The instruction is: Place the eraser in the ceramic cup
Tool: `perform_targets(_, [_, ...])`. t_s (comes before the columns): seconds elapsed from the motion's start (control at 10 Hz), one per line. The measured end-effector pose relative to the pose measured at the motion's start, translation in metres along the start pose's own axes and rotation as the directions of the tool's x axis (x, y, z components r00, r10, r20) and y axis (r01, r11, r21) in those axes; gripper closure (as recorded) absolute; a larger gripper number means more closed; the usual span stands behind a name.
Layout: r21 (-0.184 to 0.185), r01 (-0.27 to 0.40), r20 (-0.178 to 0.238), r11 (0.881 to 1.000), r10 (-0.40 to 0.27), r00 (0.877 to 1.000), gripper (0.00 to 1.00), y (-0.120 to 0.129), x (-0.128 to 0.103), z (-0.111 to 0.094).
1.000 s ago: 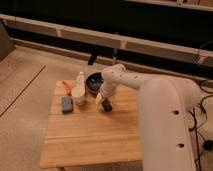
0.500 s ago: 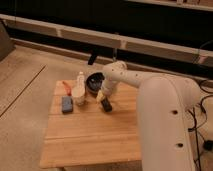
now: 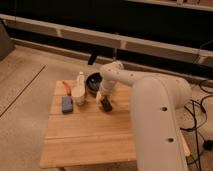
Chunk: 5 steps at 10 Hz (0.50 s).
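We see the gripper (image 3: 105, 102) low over the wooden surface (image 3: 85, 135), its fingers spread apart at the black eraser (image 3: 107, 106). We cannot tell whether they touch it. The ceramic cup (image 3: 80, 97) stands just left, in front of the dark bowl (image 3: 93, 81).

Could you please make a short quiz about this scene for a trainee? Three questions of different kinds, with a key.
1. Which stands nearer the blue-grey block: the ceramic cup or the dark bowl?
2. True or false: the blue-grey block lies inside the dark bowl.
3. Where is the gripper? A) low over the table, right of the ceramic cup as the camera sees it; B) inside the dark bowl; C) beyond the table's left edge.
Key: 1 the ceramic cup; 2 false; 3 A.
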Motion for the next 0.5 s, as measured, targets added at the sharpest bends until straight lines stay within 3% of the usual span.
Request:
perform_targets(0.2, [-0.003, -0.002, -0.009, 1.0, 0.002, 1.0, 0.43, -0.0038, -0.0042, 0.0059])
perform_targets(0.4, [-0.005, 0.002, -0.005, 1.0, -0.002, 1.0, 0.63, -0.006, -0.0074, 0.0071])
perform_targets(0.5, [-0.005, 0.007, 0.0, 1.0, -0.007, 1.0, 0.79, -0.0057, -0.0092, 0.0062])
